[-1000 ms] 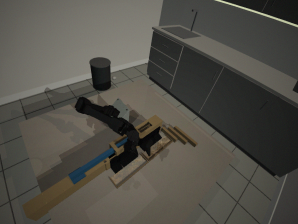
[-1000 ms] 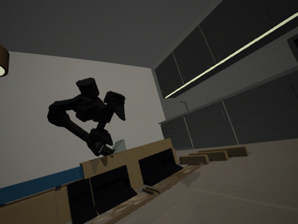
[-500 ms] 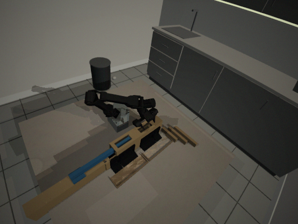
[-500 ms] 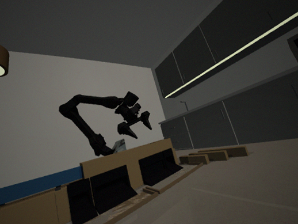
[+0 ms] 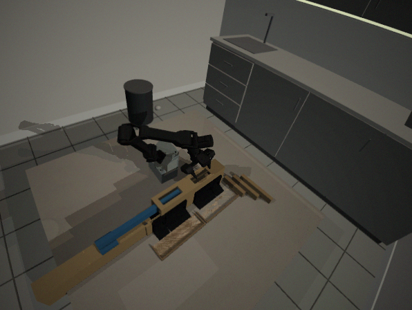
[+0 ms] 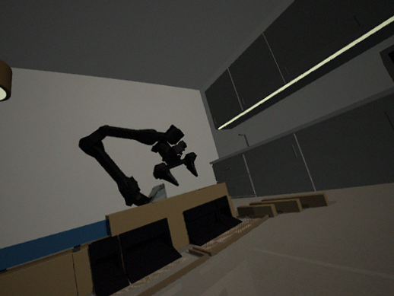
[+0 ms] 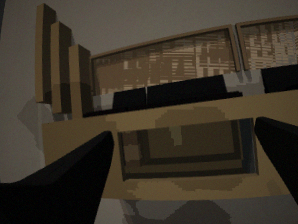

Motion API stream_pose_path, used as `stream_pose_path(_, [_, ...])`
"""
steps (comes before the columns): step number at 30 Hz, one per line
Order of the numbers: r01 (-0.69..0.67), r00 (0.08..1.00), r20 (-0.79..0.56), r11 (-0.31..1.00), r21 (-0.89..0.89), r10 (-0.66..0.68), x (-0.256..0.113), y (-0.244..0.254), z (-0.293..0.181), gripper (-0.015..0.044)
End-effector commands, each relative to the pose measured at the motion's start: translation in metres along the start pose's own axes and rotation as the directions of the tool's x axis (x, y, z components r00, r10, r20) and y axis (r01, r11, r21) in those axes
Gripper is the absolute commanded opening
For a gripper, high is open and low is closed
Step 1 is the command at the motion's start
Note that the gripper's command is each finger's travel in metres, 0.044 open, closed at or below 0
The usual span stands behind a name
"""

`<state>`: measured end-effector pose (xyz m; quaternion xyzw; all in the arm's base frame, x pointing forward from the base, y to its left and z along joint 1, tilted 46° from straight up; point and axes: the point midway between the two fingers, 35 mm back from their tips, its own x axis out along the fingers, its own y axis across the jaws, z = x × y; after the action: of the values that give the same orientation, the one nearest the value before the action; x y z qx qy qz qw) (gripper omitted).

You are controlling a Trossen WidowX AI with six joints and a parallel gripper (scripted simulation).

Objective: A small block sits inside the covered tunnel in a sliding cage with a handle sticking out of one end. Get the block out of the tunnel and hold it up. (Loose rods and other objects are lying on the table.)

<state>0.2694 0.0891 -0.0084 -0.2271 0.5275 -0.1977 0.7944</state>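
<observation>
Wood-coloured walls make up the tunnel (image 5: 186, 189) (image 6: 176, 224) (image 7: 70, 137) in the top view, a blue handle (image 5: 128, 224) (image 6: 44, 240) running out of one end; the gripper (image 5: 202, 172) (image 6: 187, 180) (image 7: 184, 131) is over the far roof opening (image 5: 204, 174) (image 7: 190, 145), and three loose rods (image 5: 246, 187) (image 6: 282, 206) (image 7: 60, 70) lie past that end. By the task the block sits inside the tunnel, though I can't pick it out. From the exterior view, the fingers stand wide apart above the roof, with nothing between them. In the wrist view the tips flank the opening; the recess shows brown surfaces, but no block I could name with confidence. I'd expect it to be light, stiff and not fragile, perhaps slippery if smooth; best pinched squarely on two opposite sides once it is reachable. No brand, label or writing is readable in any view.
</observation>
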Motion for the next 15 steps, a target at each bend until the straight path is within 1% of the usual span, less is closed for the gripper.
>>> stream_pose_path(1, [0.028, 1.000, 0.005, 0.980, 0.195, -0.030, -0.002, -0.036, 0.026, 0.0440])
stream_pose_path(4, [0.063, 0.998, -0.003, 0.920, 0.386, -0.067, -0.003, -0.079, 0.044, 0.0440])
stream_pose_path(6, [0.086, 0.995, -0.007, 0.854, 0.512, -0.095, -0.004, -0.111, 0.054, 0.0440])
stream_pose_path(11, [0.141, 0.983, -0.032, 0.625, 0.768, -0.182, -0.012, -0.196, 0.062, 0.0440])
stream_pose_path(14, [0.169, 0.968, -0.061, 0.454, 0.875, -0.244, -0.020, -0.246, 0.056, 0.0440])
stream_pose_path(15, [0.189, 0.959, -0.075, 0.423, 0.886, -0.272, -0.022, -0.261, 0.053, 0.0440])
